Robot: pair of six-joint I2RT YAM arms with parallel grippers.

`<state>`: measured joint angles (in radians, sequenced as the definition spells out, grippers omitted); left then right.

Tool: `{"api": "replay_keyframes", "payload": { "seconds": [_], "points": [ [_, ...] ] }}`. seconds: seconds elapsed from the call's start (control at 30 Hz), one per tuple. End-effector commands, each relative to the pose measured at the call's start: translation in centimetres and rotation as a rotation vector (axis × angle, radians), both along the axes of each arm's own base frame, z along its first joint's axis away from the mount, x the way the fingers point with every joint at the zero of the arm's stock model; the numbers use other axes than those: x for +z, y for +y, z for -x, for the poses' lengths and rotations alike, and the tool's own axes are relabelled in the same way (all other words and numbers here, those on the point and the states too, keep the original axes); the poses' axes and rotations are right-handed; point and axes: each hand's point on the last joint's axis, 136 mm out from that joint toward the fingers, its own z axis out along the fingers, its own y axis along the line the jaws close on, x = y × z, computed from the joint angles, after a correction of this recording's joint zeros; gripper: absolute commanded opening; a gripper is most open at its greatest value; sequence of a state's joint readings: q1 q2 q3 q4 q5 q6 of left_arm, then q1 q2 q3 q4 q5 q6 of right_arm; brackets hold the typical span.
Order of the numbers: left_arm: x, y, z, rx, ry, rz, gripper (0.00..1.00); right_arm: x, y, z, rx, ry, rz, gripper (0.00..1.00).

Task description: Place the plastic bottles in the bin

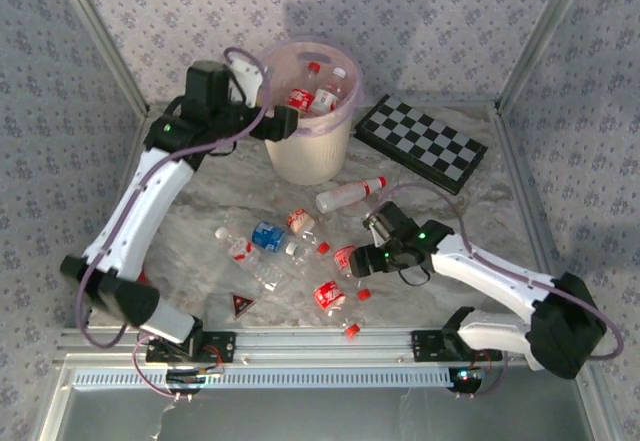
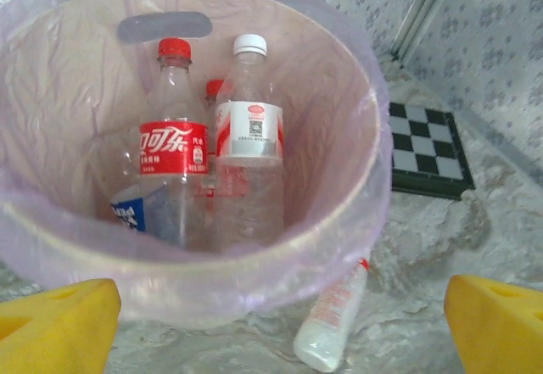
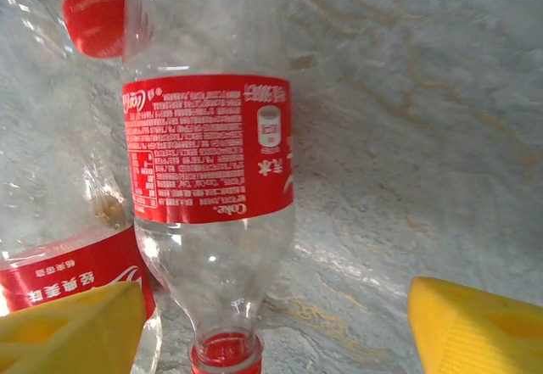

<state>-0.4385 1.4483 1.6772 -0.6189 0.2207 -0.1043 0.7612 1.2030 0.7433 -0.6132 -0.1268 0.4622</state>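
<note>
Right gripper (image 3: 271, 310) stands spread over a red-labelled bottle (image 3: 208, 149) lying between its fingers, with bare table (image 3: 407, 136) to the right. Left gripper (image 2: 280, 293), spread and empty, hovers at the near rim of the bin (image 2: 339, 247), with bottles (image 2: 174, 149) upright inside.

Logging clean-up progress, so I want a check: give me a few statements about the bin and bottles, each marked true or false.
1. In the bin, a white-capped bottle stands cap-up. True.
2. A red-capped bottle stands beside it. True.
3. The checkerboard lies inside the bin. False: it lies on the table, right of the bin.
4. No bottle remains on the table. False: several do, one whitish bottle near the bin's base.
5. The right arm's jaws are shut on a blue-labelled bottle. False: they stand open either side of a red-labelled bottle.
</note>
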Motion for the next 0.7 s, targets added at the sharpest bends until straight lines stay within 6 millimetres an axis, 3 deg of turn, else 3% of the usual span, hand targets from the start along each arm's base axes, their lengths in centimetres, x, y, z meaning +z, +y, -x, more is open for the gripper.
{"api": "replay_keyframes", "payload": {
  "seconds": [0.0,0.13,0.27,0.43,0.67],
  "points": [
    [-1.2,0.7,1.3,0.043,0.033,0.092,0.97,0.9,2.7,-0.6,0.044,-0.006,-0.09,0.86],
    [-3.4,2.4,3.7,0.111,0.08,0.147,0.96,-0.6,3.2,-0.6,0.064,0.027,-0.065,0.9],
    [-6.5,2.4,5.2,0.131,0.183,0.218,0.95,-1.7,3.5,-1.0,0.071,0.051,-0.05,0.89],
    [-10.4,2.0,5.9,0.164,0.286,0.337,0.93,-2.3,3.5,-1.5,0.068,0.051,-0.019,0.88],
    [-13.1,1.1,6.3,0.179,0.344,0.412,0.93,-2.2,3.2,-1.7,0.072,0.055,0.011,0.82]
  ]
}}
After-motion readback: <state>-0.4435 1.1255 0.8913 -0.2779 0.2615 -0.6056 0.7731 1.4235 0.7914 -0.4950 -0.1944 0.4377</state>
